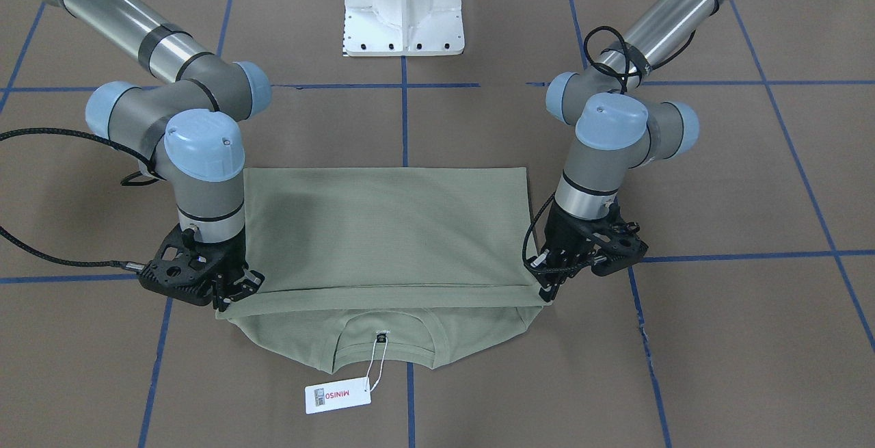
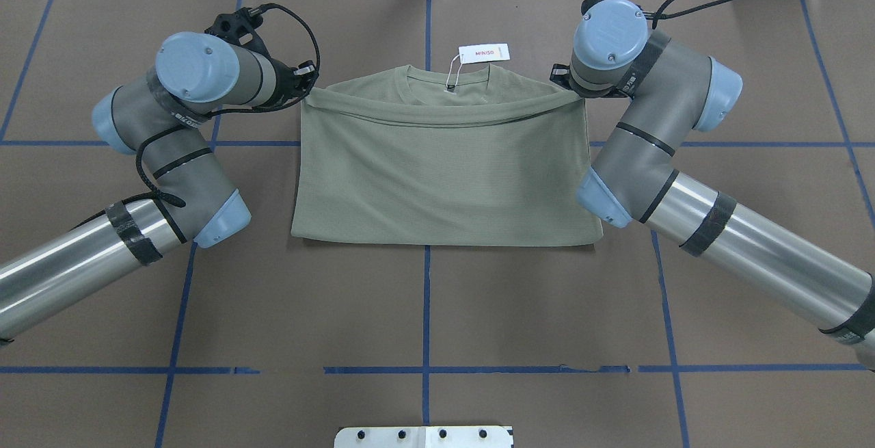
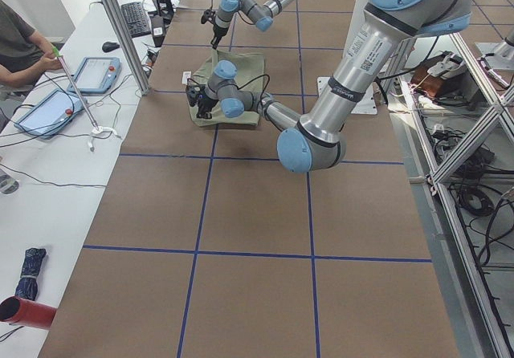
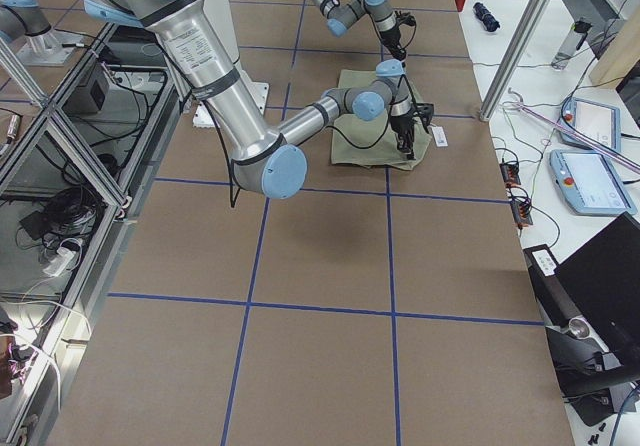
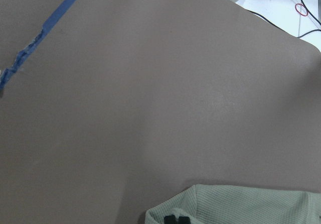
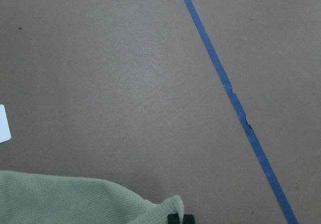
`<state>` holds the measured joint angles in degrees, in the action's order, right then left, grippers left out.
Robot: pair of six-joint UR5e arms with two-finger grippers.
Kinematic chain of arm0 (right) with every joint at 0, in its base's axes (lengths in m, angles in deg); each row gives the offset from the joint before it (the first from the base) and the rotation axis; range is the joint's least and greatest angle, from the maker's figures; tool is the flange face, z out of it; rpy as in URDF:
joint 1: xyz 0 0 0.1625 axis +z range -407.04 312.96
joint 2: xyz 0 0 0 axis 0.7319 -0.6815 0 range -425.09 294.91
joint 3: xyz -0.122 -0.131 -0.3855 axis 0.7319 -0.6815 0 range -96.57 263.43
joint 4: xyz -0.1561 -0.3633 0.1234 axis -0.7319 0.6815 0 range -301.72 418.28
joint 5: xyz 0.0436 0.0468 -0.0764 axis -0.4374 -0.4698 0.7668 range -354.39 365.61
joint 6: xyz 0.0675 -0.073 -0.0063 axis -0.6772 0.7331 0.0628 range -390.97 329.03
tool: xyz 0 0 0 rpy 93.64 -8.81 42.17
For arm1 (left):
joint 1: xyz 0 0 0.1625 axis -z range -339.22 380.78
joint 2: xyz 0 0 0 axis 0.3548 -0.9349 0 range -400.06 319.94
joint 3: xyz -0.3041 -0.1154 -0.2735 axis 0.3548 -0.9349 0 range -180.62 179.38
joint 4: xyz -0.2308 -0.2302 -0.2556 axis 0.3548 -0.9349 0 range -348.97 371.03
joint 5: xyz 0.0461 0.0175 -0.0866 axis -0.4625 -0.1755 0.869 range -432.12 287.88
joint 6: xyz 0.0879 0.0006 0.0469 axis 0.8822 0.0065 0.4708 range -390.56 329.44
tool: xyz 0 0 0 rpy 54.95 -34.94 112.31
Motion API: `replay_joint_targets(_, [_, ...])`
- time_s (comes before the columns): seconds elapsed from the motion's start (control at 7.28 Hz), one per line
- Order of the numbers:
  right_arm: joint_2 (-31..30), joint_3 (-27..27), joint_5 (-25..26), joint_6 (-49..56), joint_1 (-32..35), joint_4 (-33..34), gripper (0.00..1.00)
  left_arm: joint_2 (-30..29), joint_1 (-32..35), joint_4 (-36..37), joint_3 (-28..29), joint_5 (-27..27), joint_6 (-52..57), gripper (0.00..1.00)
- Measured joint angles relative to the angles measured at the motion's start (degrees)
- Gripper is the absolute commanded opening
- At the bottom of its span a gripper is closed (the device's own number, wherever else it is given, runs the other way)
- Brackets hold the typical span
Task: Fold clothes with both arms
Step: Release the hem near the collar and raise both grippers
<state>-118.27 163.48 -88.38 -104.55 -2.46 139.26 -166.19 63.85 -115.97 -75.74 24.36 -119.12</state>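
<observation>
The olive-green shirt (image 1: pixel 389 229) lies on the brown table, folded, with its lower layer laid up over the body toward the collar (image 1: pixel 383 345). It also shows in the overhead view (image 2: pixel 444 167). Its white hang tag (image 1: pixel 337 394) with red lettering lies just past the neck. My left gripper (image 1: pixel 547 289) is shut on one corner of the folded-over edge, also visible in the overhead view (image 2: pixel 306 89). My right gripper (image 1: pixel 227 297) is shut on the other corner, half hidden under its wrist in the overhead view (image 2: pixel 563 83). Both wrist views show cloth (image 5: pixel 241 206) (image 6: pixel 75 199) at shut fingertips.
The white metal pedestal (image 1: pixel 403 10) stands at the robot's side of the table. Blue tape lines (image 2: pixel 425 297) grid the brown surface. An operator (image 3: pixel 20 45) sits at a side bench with tablets beyond the table's far edge.
</observation>
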Motion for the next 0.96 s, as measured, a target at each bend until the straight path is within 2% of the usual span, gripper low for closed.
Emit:
replay_joint_targets(0.14, [0.15,-0.39,0.07,0.07,0.03,-0.02,1.0,0.08,0.1,-0.11,0.2,-0.02,0.64,0.58])
replay_joint_targets(0.27, [0.47,-0.87,0.11,0.09,0.08,-0.03,1.0,0.24,0.27,-0.58,0.28,-0.04,2.26,0.62])
replay_joint_targets(0.55, [0.55,-0.03,-0.62,0.97,1.01,-0.49,1.0,0.44,1.02,-1.75,-0.03,0.39,5.42,0.62])
replay_joint_targets(0.69, [-0.9,3.25,-1.77,1.41,1.59,-0.75,1.0,1.26,1.71,-1.91,-1.59,1.55,5.98,0.62])
replay_joint_targets(0.96, [-9.13,15.31,-4.21,-3.94,0.5,-1.09,1.0,5.33,2.72,-1.88,-8.59,5.61,6.26,0.62])
